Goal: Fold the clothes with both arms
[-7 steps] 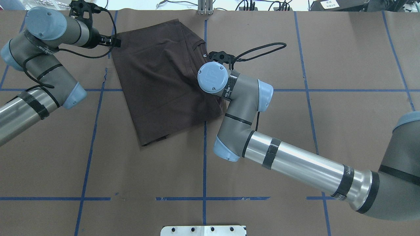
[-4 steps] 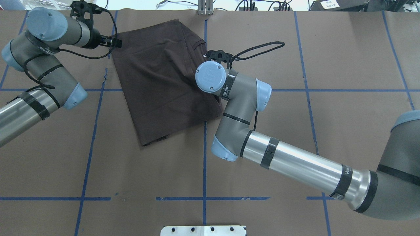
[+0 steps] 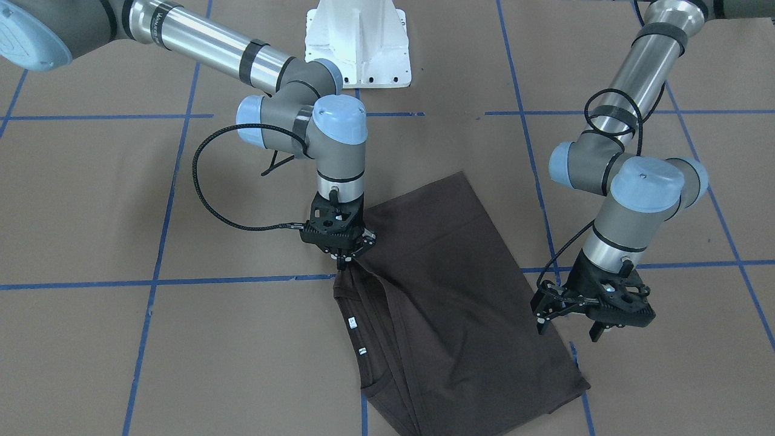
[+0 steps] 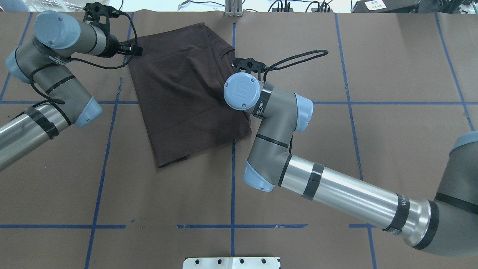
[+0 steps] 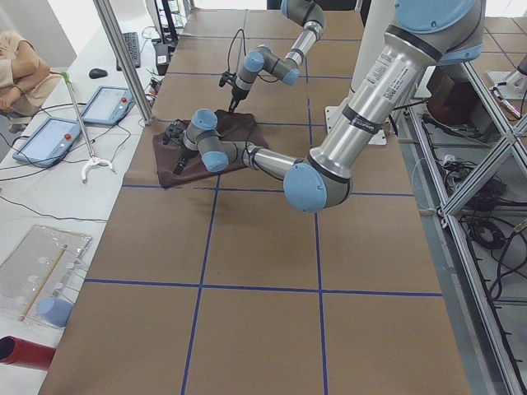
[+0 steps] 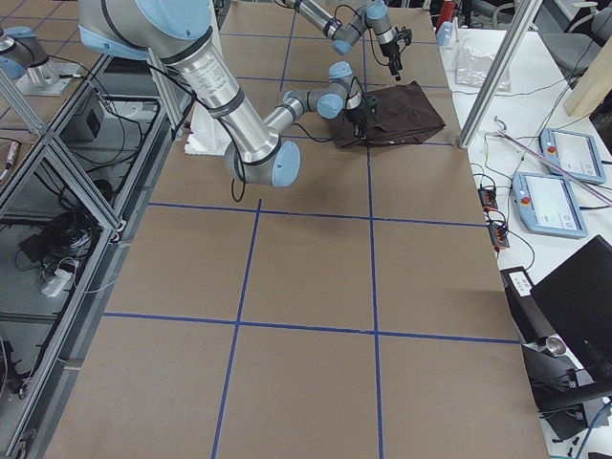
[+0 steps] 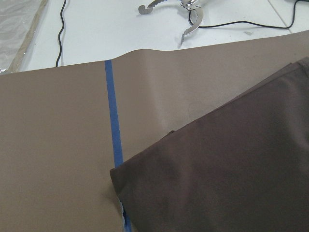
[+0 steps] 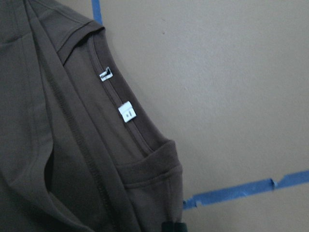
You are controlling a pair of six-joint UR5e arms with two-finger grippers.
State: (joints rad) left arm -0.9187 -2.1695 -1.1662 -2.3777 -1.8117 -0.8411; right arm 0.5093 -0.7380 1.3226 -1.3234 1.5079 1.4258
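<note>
T-shirt near far table edge; wide room nearer

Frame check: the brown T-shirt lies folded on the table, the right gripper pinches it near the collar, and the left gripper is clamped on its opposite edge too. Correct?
Not the left one. The left gripper is open, fingers spread at the T-shirt edge, gripping nothing; the exterior front-facing view shows it. The right gripper does pinch it near the collar.

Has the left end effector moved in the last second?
Yes, slightly: the left end effector shifted rightward past the blue tape line, toward the T-shirt.
</note>
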